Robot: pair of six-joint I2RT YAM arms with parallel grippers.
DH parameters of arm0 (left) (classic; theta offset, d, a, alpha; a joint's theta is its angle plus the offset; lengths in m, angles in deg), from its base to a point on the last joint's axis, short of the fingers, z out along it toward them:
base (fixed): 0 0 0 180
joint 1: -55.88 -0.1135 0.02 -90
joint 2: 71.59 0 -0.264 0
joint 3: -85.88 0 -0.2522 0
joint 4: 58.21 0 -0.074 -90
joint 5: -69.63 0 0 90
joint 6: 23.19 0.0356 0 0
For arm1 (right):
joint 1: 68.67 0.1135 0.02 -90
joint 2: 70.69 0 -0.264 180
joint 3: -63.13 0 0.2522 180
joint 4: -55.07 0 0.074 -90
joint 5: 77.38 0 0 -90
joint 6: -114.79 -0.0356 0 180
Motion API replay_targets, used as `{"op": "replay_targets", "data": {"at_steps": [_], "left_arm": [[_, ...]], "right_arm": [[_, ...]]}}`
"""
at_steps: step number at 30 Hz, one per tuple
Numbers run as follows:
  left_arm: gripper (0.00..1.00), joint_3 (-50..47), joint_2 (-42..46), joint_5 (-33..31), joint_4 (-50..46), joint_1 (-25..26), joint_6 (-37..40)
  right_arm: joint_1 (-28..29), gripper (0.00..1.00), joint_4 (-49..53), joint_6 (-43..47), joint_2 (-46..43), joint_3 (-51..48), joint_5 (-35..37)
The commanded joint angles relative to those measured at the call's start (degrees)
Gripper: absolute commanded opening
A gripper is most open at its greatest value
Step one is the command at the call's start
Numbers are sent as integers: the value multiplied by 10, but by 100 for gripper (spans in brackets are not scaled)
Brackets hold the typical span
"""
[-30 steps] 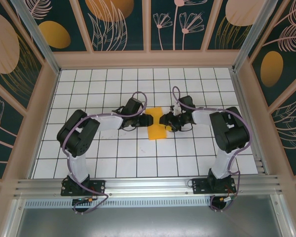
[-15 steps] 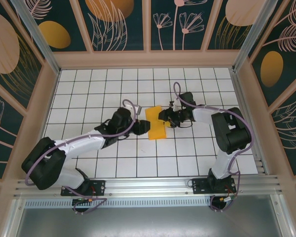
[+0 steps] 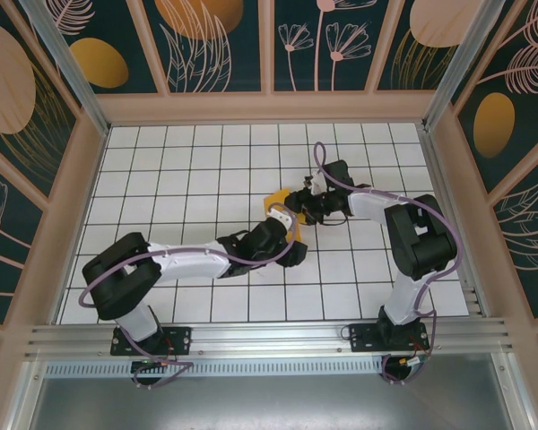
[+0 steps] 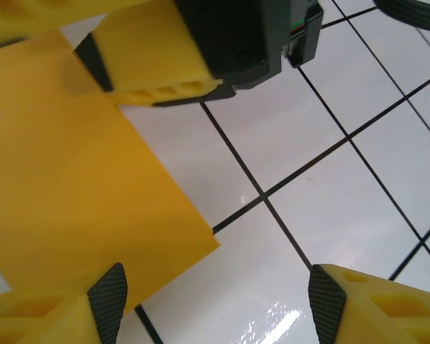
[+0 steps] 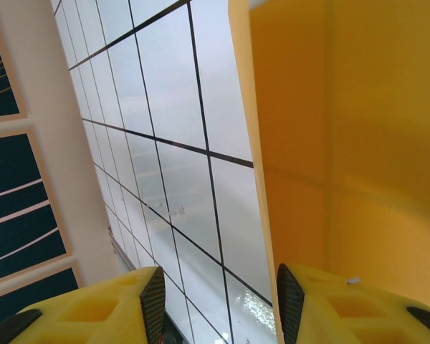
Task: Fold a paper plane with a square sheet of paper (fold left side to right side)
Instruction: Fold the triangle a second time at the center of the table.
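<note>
The square sheet of paper [image 3: 275,200] is bright orange and lies folded near the middle of the tiled table; my left arm covers its near part. In the left wrist view the sheet [image 4: 72,179] lies flat with one corner reaching between the fingers. My left gripper [image 4: 216,304] is open just above the tiles, its left fingertip [image 4: 109,304] over the paper's edge. From the right, my right gripper [image 3: 299,212] meets the paper. It stands open [image 5: 218,301] with bare tile in the gap, and its right finger [image 5: 344,308] rests on the creased paper [image 5: 358,129].
White grid tiles [image 3: 161,179] cover the table. A wooden frame [image 3: 269,107] and patterned walls enclose it on three sides. A metal rail [image 3: 269,336] runs along the near edge by the arm bases.
My left arm swung from the paper's left side round to its near side, stretched low across the tiles, and its jaws opened wider. The right gripper stayed at the paper.
</note>
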Motion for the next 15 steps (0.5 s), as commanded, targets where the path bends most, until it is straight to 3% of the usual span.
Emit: {"op": "replay_targets", "data": {"at_steps": [1,9,15], "left_arm": [[74,44,-21,-60,-51,10,18],[74,116,-88,-132,-124,26,20],[68,142,-110,-167,-158,32,18]], "right_arm": [[5,48,-2,-12,-12,11,-8],[8,48,-6,-17,-6,12,-7],[9,49,-5,-18,-4,12,-5]]}}
